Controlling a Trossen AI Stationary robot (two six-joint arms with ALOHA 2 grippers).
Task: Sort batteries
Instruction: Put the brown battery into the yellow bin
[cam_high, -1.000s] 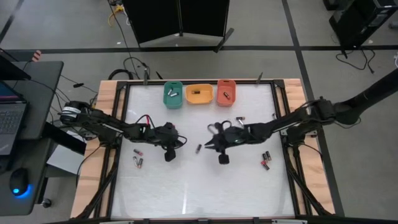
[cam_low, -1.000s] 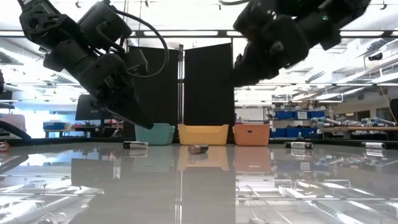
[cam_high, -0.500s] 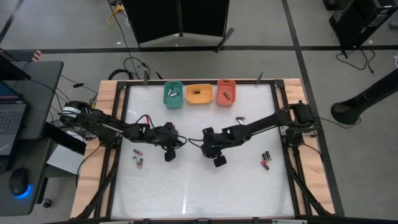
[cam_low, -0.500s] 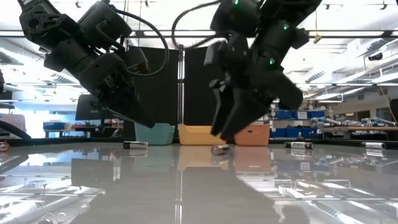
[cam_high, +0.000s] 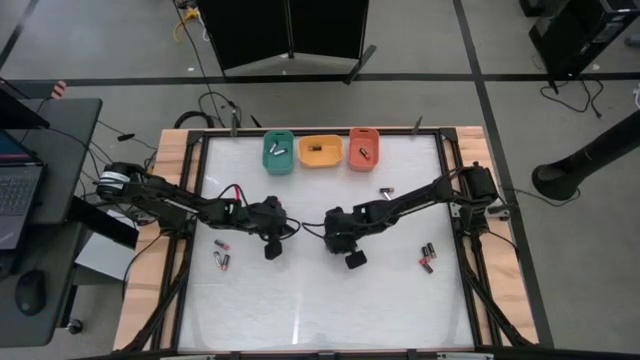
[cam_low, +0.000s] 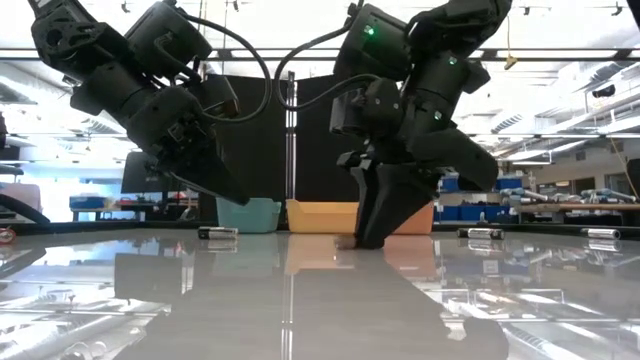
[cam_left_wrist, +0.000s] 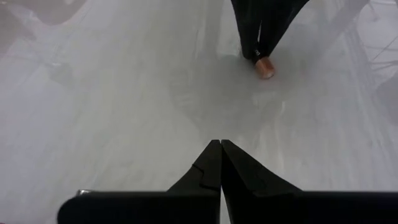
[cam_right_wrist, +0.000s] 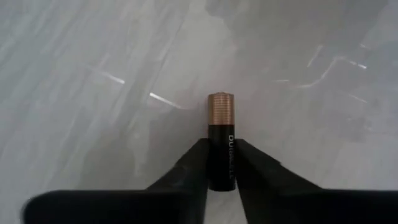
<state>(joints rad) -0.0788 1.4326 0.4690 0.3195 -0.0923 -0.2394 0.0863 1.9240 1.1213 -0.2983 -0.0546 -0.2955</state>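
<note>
In the right wrist view, the right gripper (cam_right_wrist: 221, 163) had its two fingers closed on a black battery (cam_right_wrist: 221, 140) with a copper-coloured end; its lower end was hidden between the fingers. From above, that battery could not be made out under the gripper (cam_high: 327, 236) at mid-frame. The low view showed the fingertips down at the table (cam_low: 300, 300), the battery barely visible there. The left wrist view caught the same battery's copper tip (cam_left_wrist: 265, 67) near the top right, beside the other arm's fingers. The left gripper (cam_left_wrist: 221, 163) hung with its jaws pressed together, holding nothing. About level with the grippers, loose batteries (cam_high: 222, 260) lay at the overhead frame's left and more (cam_high: 428, 257) at its right. At the far edge stood the green tray (cam_high: 279, 152), yellow tray (cam_high: 320, 151) and orange tray (cam_high: 363, 148), with batteries in them.
</note>
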